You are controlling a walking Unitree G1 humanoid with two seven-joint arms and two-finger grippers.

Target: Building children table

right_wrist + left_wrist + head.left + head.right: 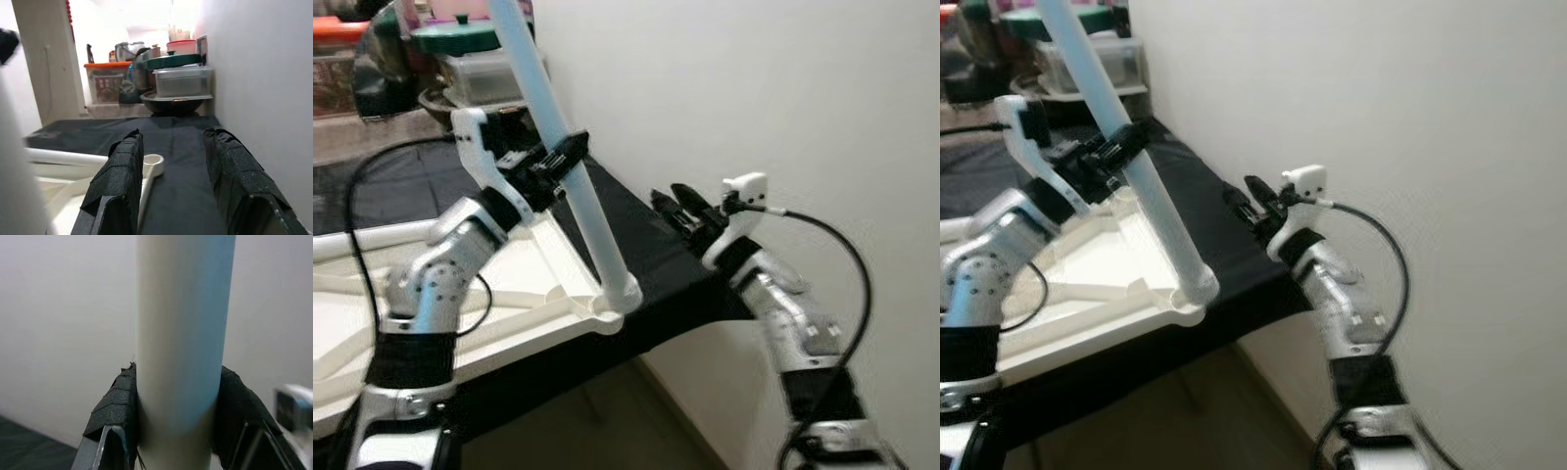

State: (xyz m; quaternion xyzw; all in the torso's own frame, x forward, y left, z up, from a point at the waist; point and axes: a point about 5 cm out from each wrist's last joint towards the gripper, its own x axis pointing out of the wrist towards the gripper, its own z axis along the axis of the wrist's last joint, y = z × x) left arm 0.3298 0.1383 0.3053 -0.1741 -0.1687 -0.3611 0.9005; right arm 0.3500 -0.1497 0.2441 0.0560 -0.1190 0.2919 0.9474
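A white children's tabletop (509, 294) lies upside down on a black-covered surface (646, 235). A long pale tube leg (573, 176) is held tilted, its lower end by the tabletop's near right corner socket (619, 294). My left gripper (563, 157) is shut on the leg at mid-height; in the left wrist view the leg (183, 333) sits between the black pads (115, 406). My right gripper (680, 208) hovers open to the right of the leg, near the wall, holding nothing. Its two pads (120, 181) frame the black cover and another white corner socket (152, 164).
A white wall (754, 98) runs close along the right side. At the far end stand stacked plastic boxes (183, 81), a dark bowl (176, 103) and a green lid (455, 37). A second white leg (63, 157) lies on the tabletop. Floor shows below the surface's edge.
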